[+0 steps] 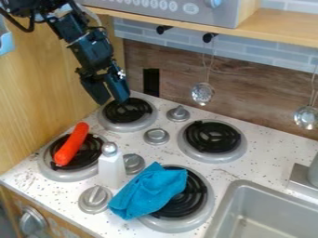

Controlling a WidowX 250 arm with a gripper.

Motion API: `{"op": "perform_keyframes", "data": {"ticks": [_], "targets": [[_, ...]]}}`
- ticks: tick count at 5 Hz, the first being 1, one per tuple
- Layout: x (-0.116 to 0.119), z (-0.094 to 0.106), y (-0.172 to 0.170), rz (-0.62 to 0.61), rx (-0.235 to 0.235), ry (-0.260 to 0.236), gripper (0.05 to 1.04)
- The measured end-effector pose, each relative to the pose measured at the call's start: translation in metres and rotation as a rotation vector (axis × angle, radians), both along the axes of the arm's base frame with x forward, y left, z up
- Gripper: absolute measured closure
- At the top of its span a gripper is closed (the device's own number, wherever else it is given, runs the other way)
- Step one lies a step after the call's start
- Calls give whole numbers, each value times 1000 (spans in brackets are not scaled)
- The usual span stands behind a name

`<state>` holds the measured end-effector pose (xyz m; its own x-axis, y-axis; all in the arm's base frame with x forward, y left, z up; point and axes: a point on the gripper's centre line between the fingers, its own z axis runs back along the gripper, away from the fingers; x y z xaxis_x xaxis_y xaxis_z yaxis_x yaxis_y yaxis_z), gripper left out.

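The sink (241,188) sits at the near right, its grey basin sunk into the speckled white desk (258,166). To its left, a crumpled blue cloth (149,191) lies partly on the near right burner (197,188), covering some of its black coil and drooping over the rim onto the desk. Beside the cloth, a white shaker (112,169) with a metal cap stands upright. An orange-red sausage (71,145), smooth and round-ended, lies slantwise across the near left burner (46,168).

Grey knobs (156,136) run between the left and right burners. Farther back, the far right burner (212,139) has a bare black coil in a round silver-grey pan. The far left burner (127,114) looks the same, near the wooden side wall (37,111). Over its back edge hangs the end effector (112,99), pointing down, its two black fingers apart and nothing between them; I cannot tell whether they touch the burner. Behind, metal ladles (203,94) hang from hooks under the shelf (279,28).
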<state>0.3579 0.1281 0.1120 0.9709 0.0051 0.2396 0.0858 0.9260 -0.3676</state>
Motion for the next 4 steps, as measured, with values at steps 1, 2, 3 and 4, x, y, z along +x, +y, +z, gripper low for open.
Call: {"op": "perform_keyframes", "data": {"ticks": [1,2,3,4], "targets": [[-3,-16,-2,6,-22,42,79],[-12,-25,-1,46,6,70,79],[-20,-18,-2,80,67,62,79],[-23,-13,-17,89,146,49,79]]}}
